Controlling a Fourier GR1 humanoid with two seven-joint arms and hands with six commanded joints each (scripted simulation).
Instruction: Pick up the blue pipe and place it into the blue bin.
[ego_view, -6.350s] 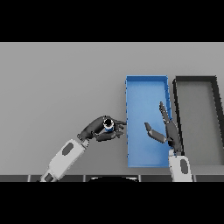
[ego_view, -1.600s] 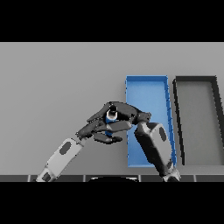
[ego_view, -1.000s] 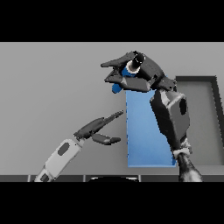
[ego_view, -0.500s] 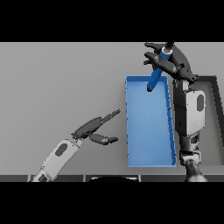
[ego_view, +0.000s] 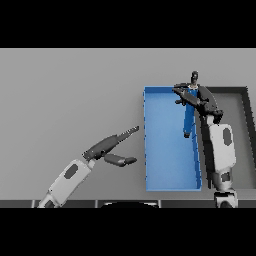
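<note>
Head view, right hand (ego_view: 199, 96) gripping blue pipe (ego_view: 189, 118), hanging over blue bin (ego_view: 170, 182).

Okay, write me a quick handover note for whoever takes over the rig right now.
Left hand: open, fingers straight, holding nothing, over the grey table left of the blue bin.
Right hand: shut on the blue pipe, which hangs above the bin's right side.
The black bin stands just right of the blue one.
Done: pipe picked up and brought over the blue bin.
Left: lower it in, release, pull the hand clear.
</note>
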